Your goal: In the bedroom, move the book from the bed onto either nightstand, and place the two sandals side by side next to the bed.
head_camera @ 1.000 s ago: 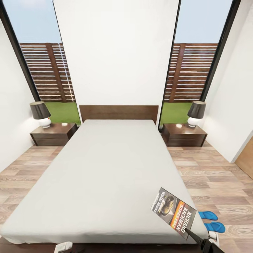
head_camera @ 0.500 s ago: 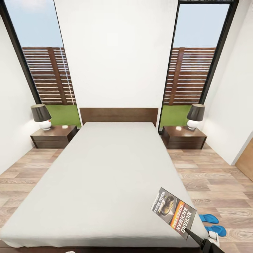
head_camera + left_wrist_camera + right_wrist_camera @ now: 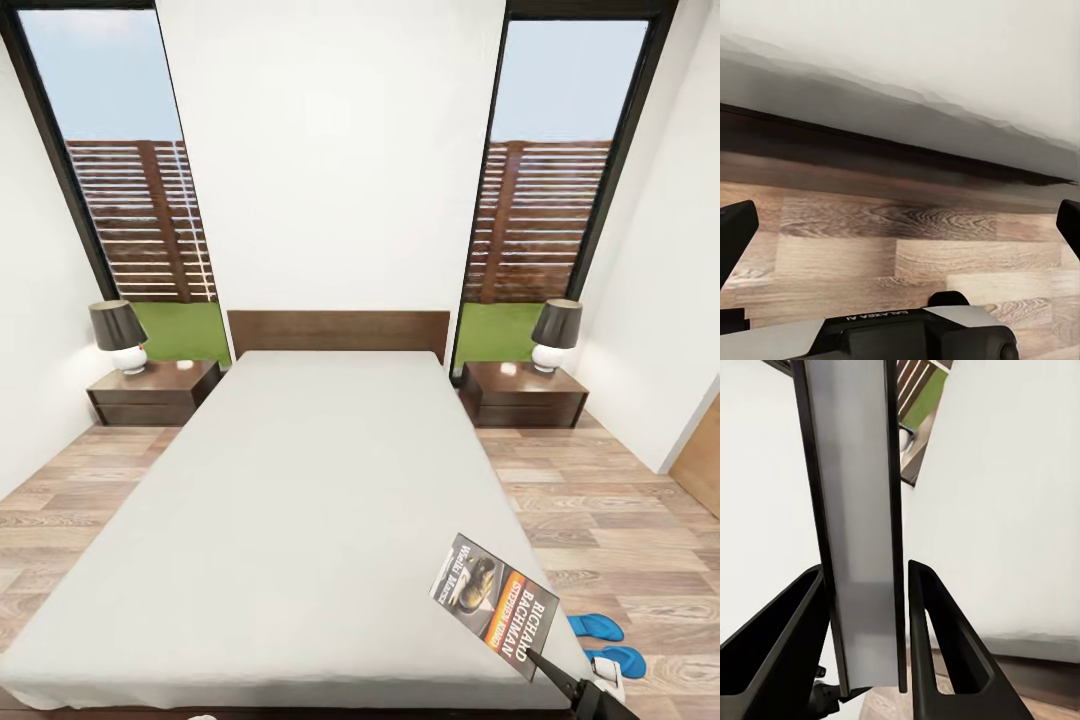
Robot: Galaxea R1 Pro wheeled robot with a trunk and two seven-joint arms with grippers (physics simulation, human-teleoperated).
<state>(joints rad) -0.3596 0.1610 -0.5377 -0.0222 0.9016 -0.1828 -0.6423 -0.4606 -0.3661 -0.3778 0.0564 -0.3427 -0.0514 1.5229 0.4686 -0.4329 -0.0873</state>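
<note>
The book (image 3: 494, 606) is held clamped in the right claw (image 3: 866, 660) above the bed (image 3: 300, 520); the left claw (image 3: 900, 247) is spread open, empty.

**Camera setup**

Head view: high at the foot of the bed (image 3: 300, 520), facing forward and down toward the headboard wall. Left wrist view: low, close over the floor (image 3: 900, 255), facing the bed's side. Right wrist view: very near the book (image 3: 859, 525), edge-on. All share the bed.
</note>
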